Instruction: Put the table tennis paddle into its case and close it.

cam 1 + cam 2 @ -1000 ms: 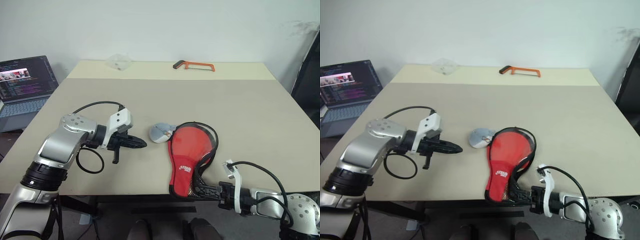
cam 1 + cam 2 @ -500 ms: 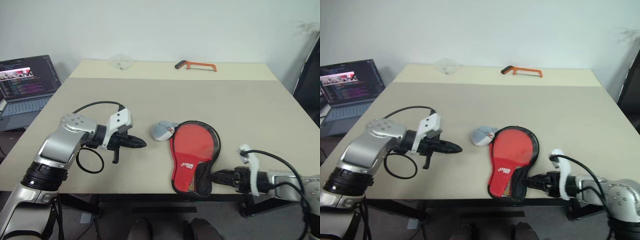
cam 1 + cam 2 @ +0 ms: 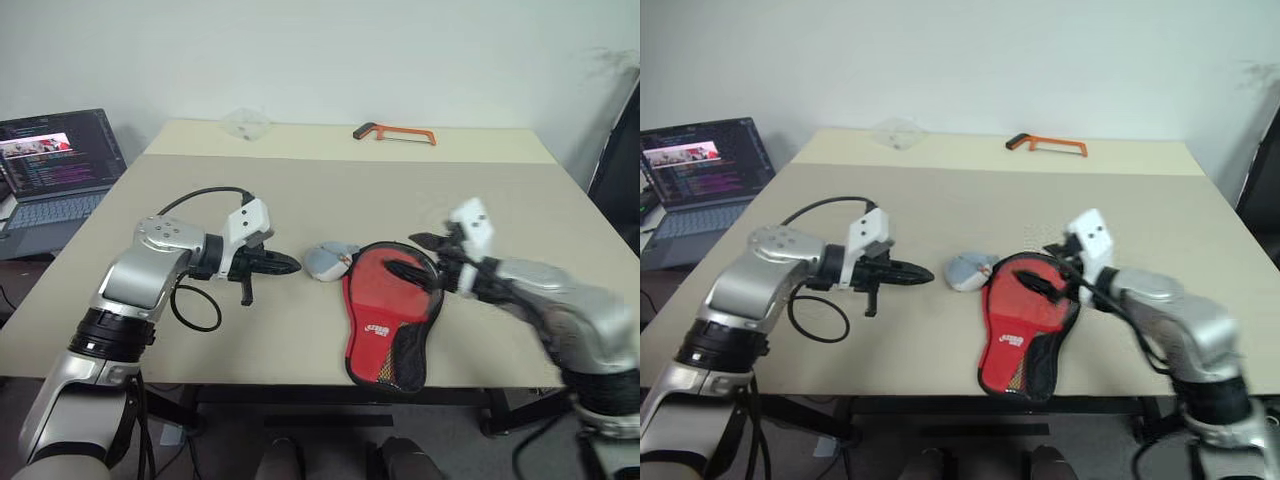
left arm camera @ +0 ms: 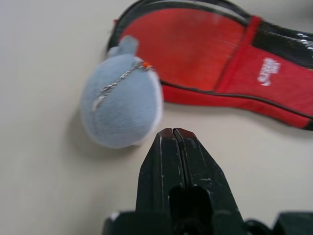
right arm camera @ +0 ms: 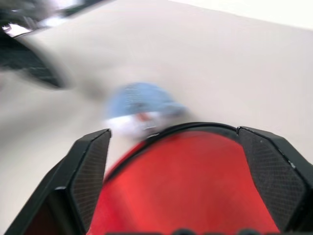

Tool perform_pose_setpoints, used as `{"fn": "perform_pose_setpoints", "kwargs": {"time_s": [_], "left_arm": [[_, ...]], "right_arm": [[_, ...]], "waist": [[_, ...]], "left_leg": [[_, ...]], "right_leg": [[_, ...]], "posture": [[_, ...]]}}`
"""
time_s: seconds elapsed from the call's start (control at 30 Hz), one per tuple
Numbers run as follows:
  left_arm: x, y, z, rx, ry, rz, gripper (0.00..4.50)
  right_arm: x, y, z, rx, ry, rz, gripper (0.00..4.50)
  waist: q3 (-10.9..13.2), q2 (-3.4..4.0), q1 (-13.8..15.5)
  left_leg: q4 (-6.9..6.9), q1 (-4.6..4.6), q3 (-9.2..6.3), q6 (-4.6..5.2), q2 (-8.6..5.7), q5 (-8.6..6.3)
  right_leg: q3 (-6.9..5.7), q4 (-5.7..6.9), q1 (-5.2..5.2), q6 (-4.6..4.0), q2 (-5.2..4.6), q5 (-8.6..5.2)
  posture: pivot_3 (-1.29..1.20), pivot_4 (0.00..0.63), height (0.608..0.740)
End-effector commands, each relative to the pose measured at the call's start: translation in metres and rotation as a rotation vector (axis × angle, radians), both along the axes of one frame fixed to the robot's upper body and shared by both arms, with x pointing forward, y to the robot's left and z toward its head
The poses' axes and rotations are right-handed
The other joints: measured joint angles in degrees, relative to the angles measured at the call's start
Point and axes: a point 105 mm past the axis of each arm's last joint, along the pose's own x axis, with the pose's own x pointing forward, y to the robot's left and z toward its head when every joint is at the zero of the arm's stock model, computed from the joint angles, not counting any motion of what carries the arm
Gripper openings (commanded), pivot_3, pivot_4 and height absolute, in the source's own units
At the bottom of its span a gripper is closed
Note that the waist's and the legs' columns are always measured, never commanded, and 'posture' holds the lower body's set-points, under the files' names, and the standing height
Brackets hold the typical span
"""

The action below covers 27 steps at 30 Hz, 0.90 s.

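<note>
Right tool [image 3: 418,256] now wide open, empty, risen from tabletop [image 3: 330,190] edge to hover over case [image 3: 388,315] round end. Left tool [image 3: 290,265] shut, empty, beside grey plush [image 3: 326,261]. Case lies shut, red outer cover up; paddle indistinguishable inside. Closing begun.

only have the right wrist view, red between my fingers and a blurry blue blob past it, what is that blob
Observer: A small grey-blue plush toy, lying on the table right beside the round end of the case.
Operator: where's the left gripper
Observer: The left gripper is on the toy's other side, shut, its tip pointing at the toy and just short of it.
Operator: is the case zipped
Observer: No, but its cover lies shut with the red outside up, its black mesh end toward the table's near edge.
</note>
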Motion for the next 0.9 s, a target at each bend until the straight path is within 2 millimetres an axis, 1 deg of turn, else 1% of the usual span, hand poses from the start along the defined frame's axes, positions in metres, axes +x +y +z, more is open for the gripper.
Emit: {"fn": "perform_pose_setpoints", "kwargs": {"time_s": [0.03, 0.13, 0.2, 0.23, 0.27, 0.33, 0.37, 0.4, 0.43, 0.47, 0.53, 0.6, 0.67, 0.83, 0.87, 0.9], "left_arm": [[0.003, -0.008, 0.010, 0.005, -0.055, -0.015, 0.00], [0.006, -0.013, 0.011, -0.009, -0.062, -0.009, 0.00], [0.011, -0.018, 0.010, -0.031, -0.055, 0.006, 0.00], [0.012, -0.021, 0.008, -0.031, -0.051, 0.008, 0.00], [0.015, -0.024, 0.005, -0.026, -0.054, 0.003, 0.00], [0.019, -0.029, 0.002, -0.023, -0.057, 0.001, 0.00], [0.023, -0.031, 0.002, -0.023, -0.055, 0.009, 0.00], [0.027, -0.033, 0.000, -0.016, -0.053, 0.016, 0.00], [0.030, -0.035, -0.003, -0.002, -0.051, 0.019, 0.00], [0.034, -0.036, -0.007, 0.010, -0.040, 0.030, 0.00], [0.043, -0.036, -0.012, 0.028, -0.041, 0.064, 0.00], [0.048, -0.038, -0.012, 0.014, -0.028, 0.077, 0.37], [0.042, -0.044, -0.004, -0.029, -0.004, 0.027, 0.85], [0.027, -0.037, 0.012, -0.082, 0.046, -0.057, 2.56], [0.025, -0.036, 0.014, -0.086, 0.056, -0.068, 3.00], [0.025, -0.034, 0.014, -0.074, 0.060, -0.072, 3.32]], "right_arm": [[0.017, 0.002, -0.022, -0.061, -0.036, -0.110, 4.47], [0.013, 0.006, -0.058, -0.082, 0.087, -0.126, 4.47], [-0.001, 0.008, -0.094, -0.129, 0.262, -0.116, 4.47], [-0.007, 0.008, -0.107, -0.156, 0.324, -0.116, 4.47], [-0.013, 0.009, -0.115, -0.148, 0.375, -0.115, 4.47], [-0.018, 0.012, -0.120, -0.139, 0.406, -0.112, 4.47], [-0.019, 0.013, -0.121, -0.149, 0.406, -0.110, 4.47], [-0.019, 0.013, -0.122, -0.158, 0.403, -0.110, 4.47], [-0.019, 0.014, -0.122, -0.164, 0.400, -0.108, 4.47], [-0.019, 0.015, -0.121, -0.165, 0.398, -0.105, 4.47], [-0.019, 0.017, -0.120, -0.165, 0.394, -0.102, 4.47], [-0.017, 0.017, -0.118, -0.177, 0.380, -0.103, 4.50], [-0.015, 0.017, -0.116, -0.179, 0.373, -0.103, 4.50], [-0.013, 0.014, -0.116, -0.187, 0.363, -0.119, 4.50], [-0.013, 0.014, -0.116, -0.189, 0.362, -0.121, 4.50], [-0.013, 0.014, -0.116, -0.186, 0.364, -0.120, 4.50]], "waist": [[0.00, 0.01, 0.43], [0.00, 0.01, 0.97], [-0.02, -0.04, 1.05], [-0.07, -0.05, 1.05], [-0.22, -0.16, 1.04], [-0.46, -0.46, 1.02], [-0.57, -0.61, 1.00], [-0.62, -0.70, 0.99], [-0.67, -0.75, 0.98], [-0.77, -0.76, 0.96], [-1.03, -0.73, 0.89], [-1.22, -0.92, 0.91], [-1.29, -1.04, 0.81], [-1.30, -1.05, 0.27], [-1.29, -1.03, 0.19], [-1.29, -1.03, 0.12]], "left_leg": [[0.00, -0.06, 0.00, 0.00, 0.00, 0.00], [-0.01, -0.15, 0.03, -0.04, -0.05, -0.03], [0.00, -0.12, 0.01, -0.05, -0.04, -0.04], [0.02, -0.06, -0.02, -0.05, -0.03, -0.03], [0.04, 0.07, -0.02, -0.05, -0.03, -0.03], [0.03, 0.58, -0.01, -0.05, 0.01, -0.03], [0.00, 0.93, -0.02, -0.06, 0.04, -0.04], [-0.01, 1.37, -0.04, -0.09, 0.05, -0.07], [-0.06, 1.60, -0.02, -0.16, 0.05, -0.12], [-0.15, 1.79, -0.01, -0.36, 0.05, -0.25], [-0.41, 1.90, -0.01, -0.42, 0.01, -0.29], [-0.63, 1.91, 0.08, -0.41, -0.07, -0.27], [-0.63, 1.90, 0.17, -0.14, -0.08, -0.10], [-0.76, 1.83, 0.18, -0.09, 0.00, -0.07], [-0.78, 1.83, 0.15, -0.09, 0.04, -0.08], [-0.79, 1.84, 0.13, -0.09, 0.04, -0.08]], "right_leg": [[-0.01, -0.01, -0.03, -0.04, 0.00, 0.02], [-0.01, -0.02, -0.10, -0.11, -0.05, 0.06], [-0.03, -0.02, -0.06, -0.12, -0.05, 0.06], [-0.06, 0.01, 0.01, -0.10, -0.04, 0.06], [-0.06, 0.04, 0.12, -0.02, -0.04, 0.00], [-0.05, 0.04, 0.56, 0.01, -0.01, -0.08], [-0.06, 0.00, 0.93, -0.21, -0.01, -0.25], [-0.08, -0.08, 1.09, -0.42, -0.04, -0.39], [-0.07, -0.13, 1.22, -0.45, -0.07, -0.37], [-0.08, -0.25, 1.40, -0.51, -0.13, -0.32], [-0.08, -0.60, 1.54, -0.58, -0.26, -0.27], [-0.11, -0.85, 1.56, -0.60, -0.42, -0.22], [-0.08, -0.86, 1.57, -0.55, -0.46, -0.19], [-0.13, -0.85, 1.72, -0.76, -0.35, -0.10], [-0.15, -0.84, 1.71, -0.75, -0.30, -0.14], [-0.16, -0.84, 1.71, -0.58, -0.30, -0.24]], "posture": [[0.00, 0.150, 0.740], [0.00, 0.150, 0.740], [0.00, 0.150, 0.740], [0.00, 0.150, 0.740], [0.00, 0.150, 0.740], [0.00, 0.150, 0.740], [0.00, 0.150, 0.740], [0.00, 0.150, 0.740], [0.00, 0.150, 0.740], [0.00, 0.150, 0.740], [0.00, 0.150, 0.740], [0.00, 0.150, 0.740], [0.00, 0.150, 0.740], [0.00, 0.150, 0.740], [0.00, 0.150, 0.740], [0.00, 0.150, 0.740]]}}
